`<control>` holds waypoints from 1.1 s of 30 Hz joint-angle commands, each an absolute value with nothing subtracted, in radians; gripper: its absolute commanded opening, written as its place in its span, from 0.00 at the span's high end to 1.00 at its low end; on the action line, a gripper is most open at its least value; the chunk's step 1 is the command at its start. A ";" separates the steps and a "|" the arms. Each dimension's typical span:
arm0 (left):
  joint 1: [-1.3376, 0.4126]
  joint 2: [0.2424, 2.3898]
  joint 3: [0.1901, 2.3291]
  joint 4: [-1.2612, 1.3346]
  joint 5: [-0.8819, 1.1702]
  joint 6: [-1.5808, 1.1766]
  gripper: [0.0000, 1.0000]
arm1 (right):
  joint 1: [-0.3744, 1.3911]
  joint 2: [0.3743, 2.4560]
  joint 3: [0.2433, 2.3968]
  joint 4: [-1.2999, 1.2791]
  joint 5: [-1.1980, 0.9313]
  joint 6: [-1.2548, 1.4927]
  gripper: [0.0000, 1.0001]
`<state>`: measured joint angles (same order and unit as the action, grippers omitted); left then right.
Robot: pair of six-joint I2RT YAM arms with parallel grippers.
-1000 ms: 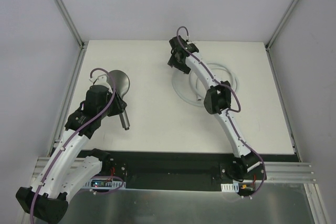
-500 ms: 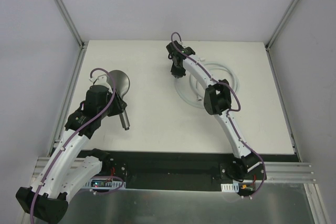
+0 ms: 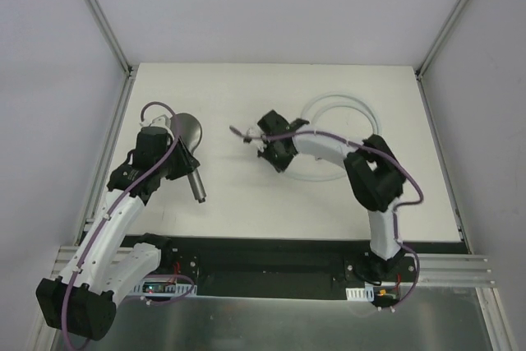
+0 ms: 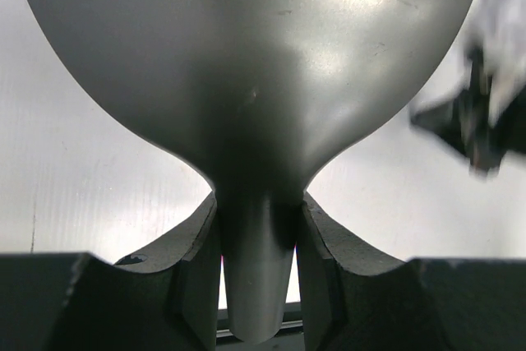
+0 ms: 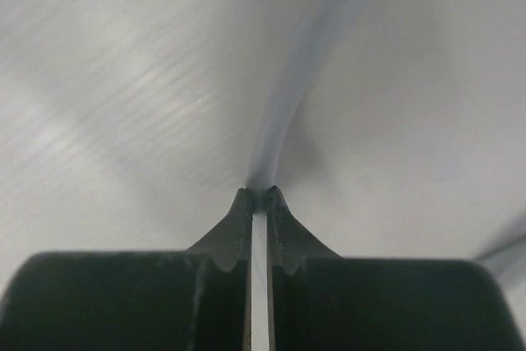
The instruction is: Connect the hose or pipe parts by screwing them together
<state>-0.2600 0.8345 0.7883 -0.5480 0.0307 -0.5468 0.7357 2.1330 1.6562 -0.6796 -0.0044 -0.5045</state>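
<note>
Nearest the arm bases, the left tool (image 4: 256, 240) is clamped on the neck of the dark grey shower head (image 3: 188, 130), just where the handle meets the round face. The handle's free end points back toward the near edge of the tabletop (image 3: 246, 203). This grip is the same as a second ago, with the head only slightly shifted. The change is further out, in the middle of the tabletop. The right tool (image 5: 259, 196) was spread wide over the far coil a second ago and is now pinched together on the pale hose (image 5: 285, 117). It has moved toward the near edge, drawing a length of hose out of the coil. In the overhead view the arm's own purple cable pokes out beyond the tool toward the shower head, though the two parts are well apart. I judge the pick-up still under way and the alignment of the threads next. Farthest away, the rest of the hose lies as a loose ring. The right wrist view is smeared by motion. The threads on both parts are too small or too dark to read, and I cannot tell whether the held hose is clear of the tabletop.
</note>
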 commanded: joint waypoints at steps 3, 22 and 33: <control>-0.103 0.882 0.798 -0.459 0.186 -0.630 1.00 | 0.792 1.680 0.934 -0.049 -0.358 -0.978 0.99; -0.061 1.109 0.842 -0.353 0.190 -0.680 1.00 | 0.870 1.549 0.792 -0.147 -0.447 -1.024 0.62; -0.060 1.023 0.807 -0.350 0.153 -0.670 1.00 | 0.867 1.454 0.742 0.323 -0.321 -0.550 0.33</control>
